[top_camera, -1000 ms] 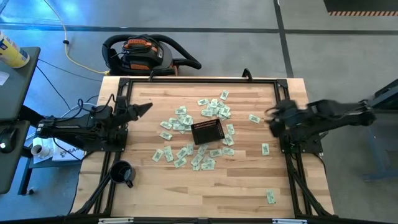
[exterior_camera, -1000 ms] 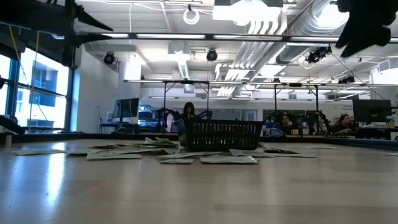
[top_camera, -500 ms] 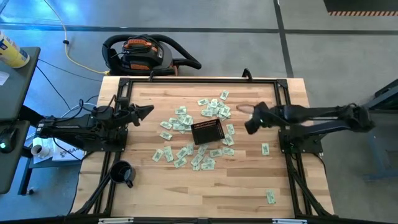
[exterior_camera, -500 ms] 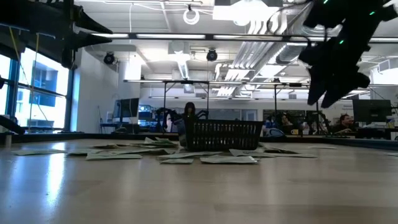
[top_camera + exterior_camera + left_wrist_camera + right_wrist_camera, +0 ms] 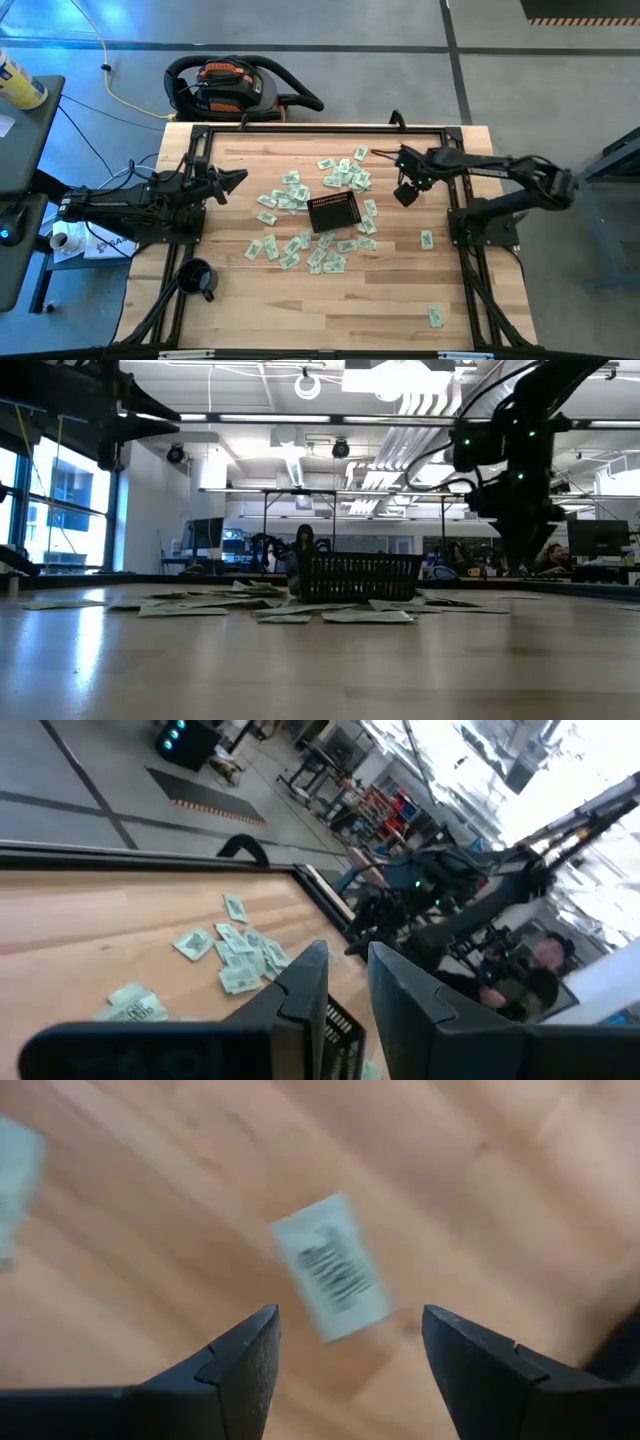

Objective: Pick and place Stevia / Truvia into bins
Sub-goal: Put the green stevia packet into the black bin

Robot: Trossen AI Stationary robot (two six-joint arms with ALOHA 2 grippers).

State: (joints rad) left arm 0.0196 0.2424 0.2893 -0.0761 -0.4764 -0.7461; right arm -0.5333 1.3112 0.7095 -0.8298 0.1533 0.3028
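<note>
Right gripper (image 5: 404, 192) reaches toward the bench's (image 5: 400, 300) 2 o'clock, jaws wide apart above one sachet (image 5: 332, 1266). Left gripper (image 5: 232, 179) waits at 9 o'clock, jaws slightly apart, empty.

You look straight down from high above on the whole table (image 5: 400, 300), both arms reaching in from its sides. Your low camera sits at table-top level and faces across the wood into the room; it shares the black basket (image 5: 360, 576) with the overhead view. Your left wrist camera looks out past the left pincer (image 5: 345, 995) toward the far arm. Your right wrist camera hangs close over the wood, one sachet (image 5: 332, 1266) just ahead of the right pincer (image 5: 345, 1370).
</note>
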